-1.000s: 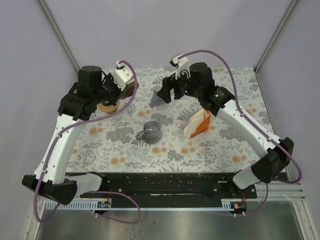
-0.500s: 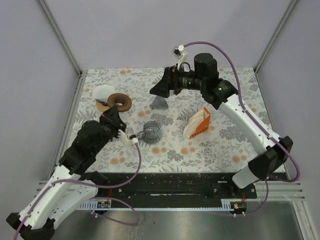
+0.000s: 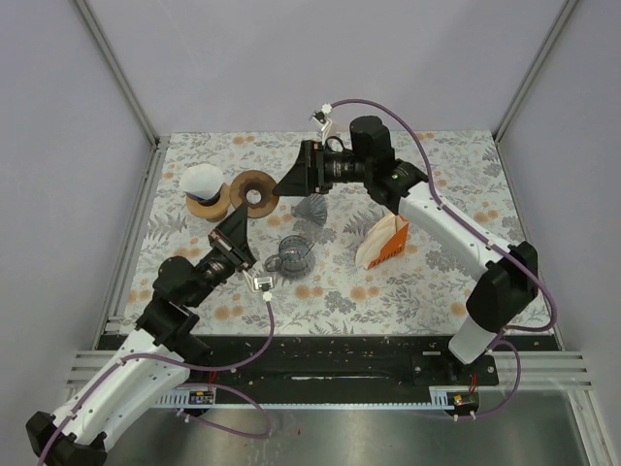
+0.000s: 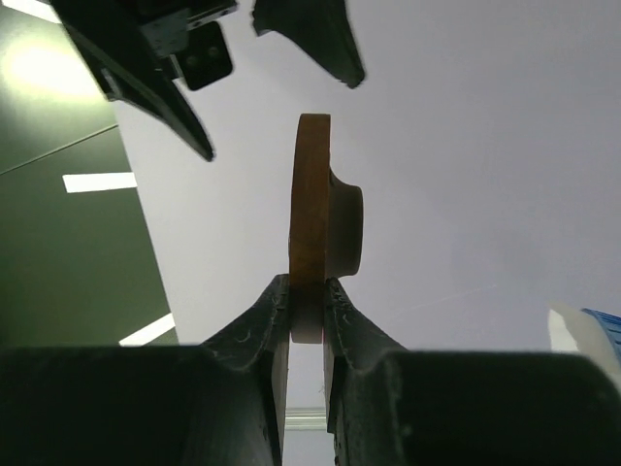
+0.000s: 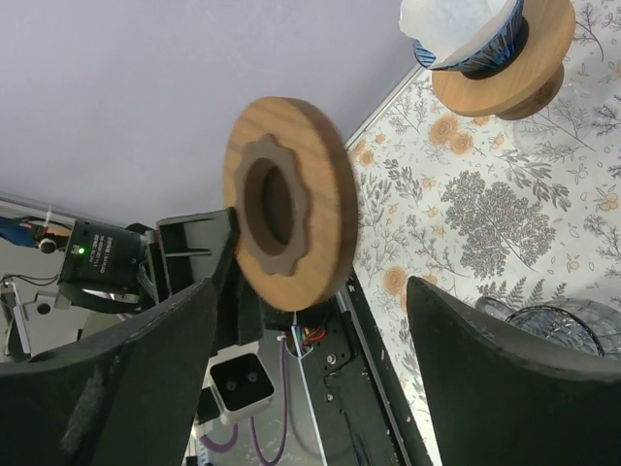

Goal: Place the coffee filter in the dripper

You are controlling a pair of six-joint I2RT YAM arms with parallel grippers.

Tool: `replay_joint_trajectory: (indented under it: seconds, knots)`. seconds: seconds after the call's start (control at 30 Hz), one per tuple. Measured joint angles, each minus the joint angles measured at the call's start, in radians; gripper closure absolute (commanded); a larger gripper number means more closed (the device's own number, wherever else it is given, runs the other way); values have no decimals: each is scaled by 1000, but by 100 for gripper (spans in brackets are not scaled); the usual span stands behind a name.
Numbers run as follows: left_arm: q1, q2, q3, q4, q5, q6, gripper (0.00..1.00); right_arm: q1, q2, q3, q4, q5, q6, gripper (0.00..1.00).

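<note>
Left tool [image 4: 307, 296], raised toward the far side, is pinched tight; right tool [image 3: 288, 182] reaches left, spread wide.

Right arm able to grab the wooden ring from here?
Probably yes: right tool is open and faces the wooden ring; left tool pinches only one edge, leaving the rest free.

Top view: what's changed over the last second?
The left tool, shut on the wooden ring, pulled back toward its base and holds the ring up toward the right tool, which swung left, open. The blue dripper, its white filter, the glass cup and orange packet stayed put.
</note>
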Motion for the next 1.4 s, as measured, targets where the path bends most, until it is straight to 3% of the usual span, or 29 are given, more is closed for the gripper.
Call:
replay_joint_trajectory:
  seconds: [0.1, 0.23, 0.4, 0.67, 0.7, 0.73, 0.8, 0.87, 0.97, 1.23, 1.4]
  knots:
    - [0, 8, 0, 71, 14, 5, 100, 0, 18, 0, 20, -6, 17, 22]
    - [0, 6, -5, 118, 24, 9, 100, 0, 58, 0, 70, -57, 66, 50]
    - [4, 6, -39, 120, 21, 15, 100, 0, 101, 3, 141, -117, 132, 62]
    - [5, 7, -42, 161, 19, 16, 100, -1, 107, 3, 249, -175, 232, 100]
    - [5, 7, -42, 162, 18, 16, 100, -2, 107, 3, 256, -180, 239, 100]
    - [5, 6, -42, 163, 18, 16, 93, -3, 107, 3, 257, -181, 242, 100]
    - [5, 6, -43, 161, 16, 15, 65, -5, 107, 4, 257, -182, 241, 100]
    - [5, 6, -43, 152, 13, 15, 43, -8, 107, 4, 254, -184, 237, 100]
    - [2, 8, -43, 141, -5, 24, 26, -13, 107, 3, 214, -161, 190, 100]
    - [0, 41, 2, 51, -144, 26, 9, -74, 106, -21, 72, -77, 68, 100]
    - [0, 111, 134, -105, -301, -88, 8, -107, 106, -32, -61, -28, -26, 100]
